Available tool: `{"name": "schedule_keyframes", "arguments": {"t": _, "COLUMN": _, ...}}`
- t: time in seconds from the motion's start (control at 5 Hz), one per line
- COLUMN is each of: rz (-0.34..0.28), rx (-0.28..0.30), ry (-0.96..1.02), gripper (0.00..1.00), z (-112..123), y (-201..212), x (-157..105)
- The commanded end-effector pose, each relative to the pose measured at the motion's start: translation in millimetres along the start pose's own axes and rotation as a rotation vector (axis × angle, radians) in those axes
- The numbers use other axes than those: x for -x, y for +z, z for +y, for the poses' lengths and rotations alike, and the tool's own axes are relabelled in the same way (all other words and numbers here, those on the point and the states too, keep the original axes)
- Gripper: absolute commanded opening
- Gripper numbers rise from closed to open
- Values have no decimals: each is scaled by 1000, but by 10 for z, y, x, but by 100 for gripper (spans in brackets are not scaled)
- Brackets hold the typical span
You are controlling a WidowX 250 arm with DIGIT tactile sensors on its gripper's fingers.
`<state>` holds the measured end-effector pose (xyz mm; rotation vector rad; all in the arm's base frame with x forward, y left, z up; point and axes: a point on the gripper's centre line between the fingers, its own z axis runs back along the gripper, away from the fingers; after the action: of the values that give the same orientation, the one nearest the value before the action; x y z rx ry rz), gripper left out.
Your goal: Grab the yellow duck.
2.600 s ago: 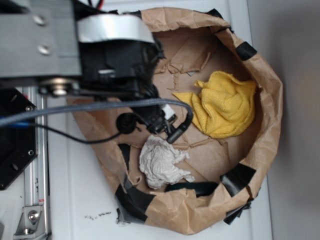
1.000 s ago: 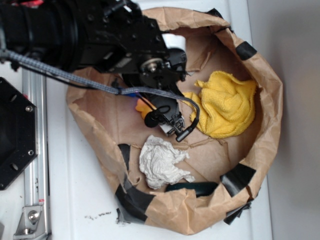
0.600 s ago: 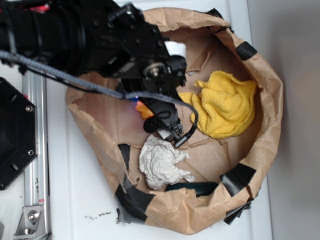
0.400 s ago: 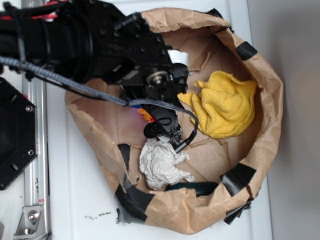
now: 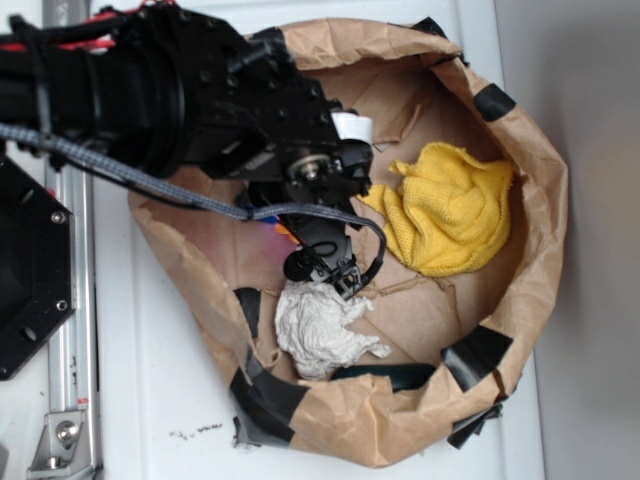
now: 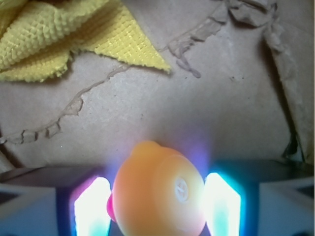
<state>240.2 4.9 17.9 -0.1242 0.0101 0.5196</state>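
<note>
Two glowing claw [image 6: 157, 204] fingers [image 6: 92, 206] flanking yellow duck [image 6: 157, 194], grip unclear

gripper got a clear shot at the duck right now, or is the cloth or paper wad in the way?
Probably yes. In the wrist view the duck sits between the gripper fingers, nothing between them. The cloth lies apart, farther off. The paper wad is beside the gripper, not covering the duck. Whether the fingers touch the duck is unclear.

Black arm [image 5: 170, 90], grey braided cable [image 5: 130, 175] — red wires [image 5: 110, 15], silver screws
</note>
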Motion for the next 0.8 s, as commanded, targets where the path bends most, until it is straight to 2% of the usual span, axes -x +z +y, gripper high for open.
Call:
{"name": "schedule_keyframes", "arguments": {"t": 0.0, "rz": -38, "rx": 22, "ry": -42, "gripper": 0, "z": -79, "y": 148, "x": 23}}
{"name": "schedule_keyframes", "arguments": {"t": 0.2, "rz": -65, "rx": 35, "ry": -68, "gripper": 0, "z": -117, "y": 335, "x": 27}}
{"name": "schedule_keyframes", "arguments": {"t": 0.4, "rz": -142, "rx": 61, "ry": -189, "gripper": 0, "z": -206, "y": 837, "x": -99}}
{"name": "schedule_keyframes", "arguments": {"t": 0.6, "rz": -151, "rx": 67, "ry": -318, "gripper": 0, "z": -187, "y": 1348, "x": -76}}
